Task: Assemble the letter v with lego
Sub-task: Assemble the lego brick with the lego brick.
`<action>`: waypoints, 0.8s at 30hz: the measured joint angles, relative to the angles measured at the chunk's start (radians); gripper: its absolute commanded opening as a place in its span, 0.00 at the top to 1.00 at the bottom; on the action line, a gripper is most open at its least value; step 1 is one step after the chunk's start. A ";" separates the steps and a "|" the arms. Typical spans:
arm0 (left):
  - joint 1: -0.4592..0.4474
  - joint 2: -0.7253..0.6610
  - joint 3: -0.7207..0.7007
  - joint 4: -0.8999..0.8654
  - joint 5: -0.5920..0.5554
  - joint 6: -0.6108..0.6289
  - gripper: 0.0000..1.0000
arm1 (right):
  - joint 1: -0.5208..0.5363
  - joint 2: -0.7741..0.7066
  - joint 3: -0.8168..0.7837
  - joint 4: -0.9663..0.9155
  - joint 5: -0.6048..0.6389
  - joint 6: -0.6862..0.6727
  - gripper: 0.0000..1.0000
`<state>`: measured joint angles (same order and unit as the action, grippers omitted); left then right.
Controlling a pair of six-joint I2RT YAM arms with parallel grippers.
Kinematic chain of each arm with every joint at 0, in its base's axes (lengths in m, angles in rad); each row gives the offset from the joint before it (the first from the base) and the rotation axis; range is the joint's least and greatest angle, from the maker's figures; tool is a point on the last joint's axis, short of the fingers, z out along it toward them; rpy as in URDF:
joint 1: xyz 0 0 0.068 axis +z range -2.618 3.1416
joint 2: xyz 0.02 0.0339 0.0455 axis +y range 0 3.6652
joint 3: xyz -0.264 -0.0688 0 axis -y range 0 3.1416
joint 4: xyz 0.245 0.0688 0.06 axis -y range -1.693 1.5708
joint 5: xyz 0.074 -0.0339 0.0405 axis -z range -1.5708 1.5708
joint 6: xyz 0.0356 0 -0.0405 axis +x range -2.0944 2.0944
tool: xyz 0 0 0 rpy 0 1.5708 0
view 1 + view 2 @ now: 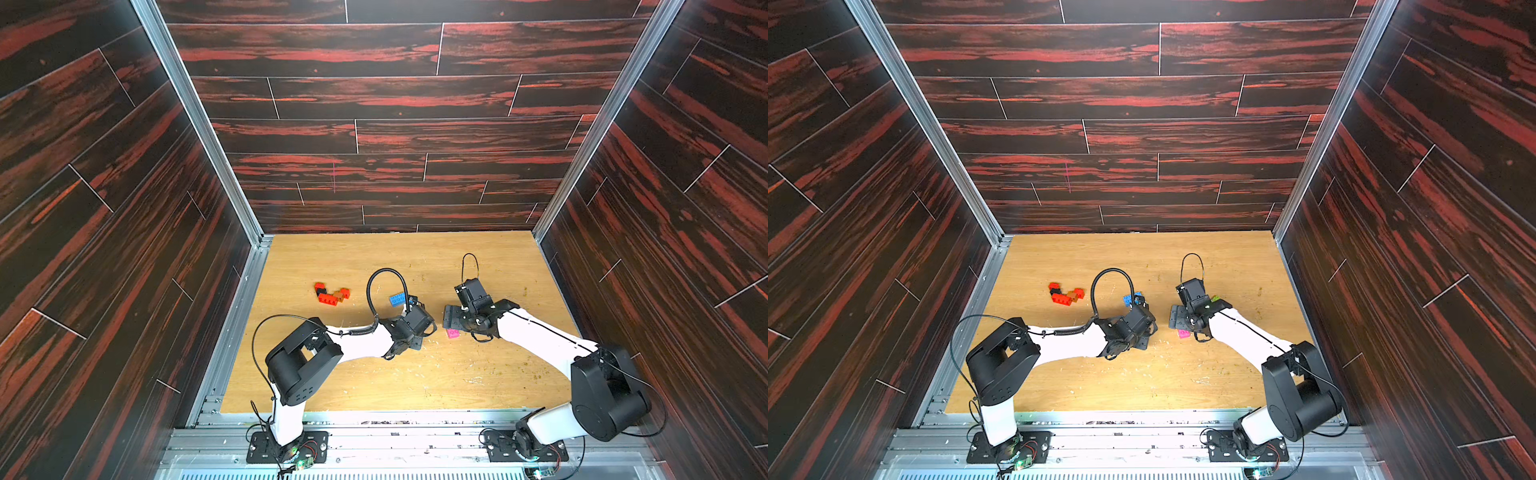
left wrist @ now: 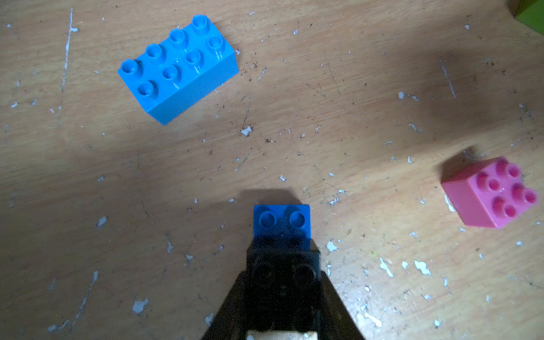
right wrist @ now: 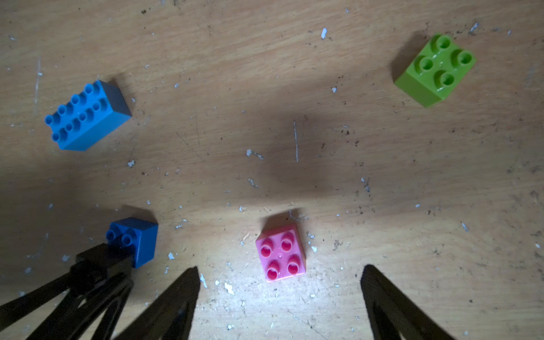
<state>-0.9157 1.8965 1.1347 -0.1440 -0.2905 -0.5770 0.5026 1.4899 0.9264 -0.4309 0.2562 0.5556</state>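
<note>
Red-black-orange cluster (image 1: 332, 294) at left. Long light-blue brick (image 2: 176, 69), pink square (image 3: 281, 253), green square (image 3: 435, 69) loose, studs up. Dark-blue square (image 2: 281, 223) joined to black square (image 2: 282, 273), in left fingers (image 2: 226, 318).

Nothing to read here.
No legible print on the lego bricks (image 3: 280, 253), table (image 1: 415, 386) or walls (image 1: 374, 95).

The tabletop (image 3: 323, 176) beneath the right claw (image 3: 280, 268) was pale wood-grain board, matt, scratched and flecked with white chips. The pink brick (image 3: 281, 253) just ahead of that claw's tips, the green brick (image 3: 435, 69) farther ahead and the light blue brick (image 2: 176, 67) ahead of the left claw (image 2: 282, 279) were smooth, glossy moulded plastic, while the black brick (image 2: 282, 270) in the left claw looked duller. Beyond both claws stood dark wood-look wall panels (image 1: 374, 104) in bare metal framing (image 1: 195, 116).
</note>
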 measured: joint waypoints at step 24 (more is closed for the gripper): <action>0.052 0.065 0.171 -0.217 0.161 0.331 0.90 | -0.004 0.000 0.000 0.003 -0.013 -0.007 0.12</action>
<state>-0.8639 1.9617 1.3052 -0.3614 -0.1299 -0.2462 0.4984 1.4902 0.9260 -0.4274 0.2432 0.5484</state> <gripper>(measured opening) 0.358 0.884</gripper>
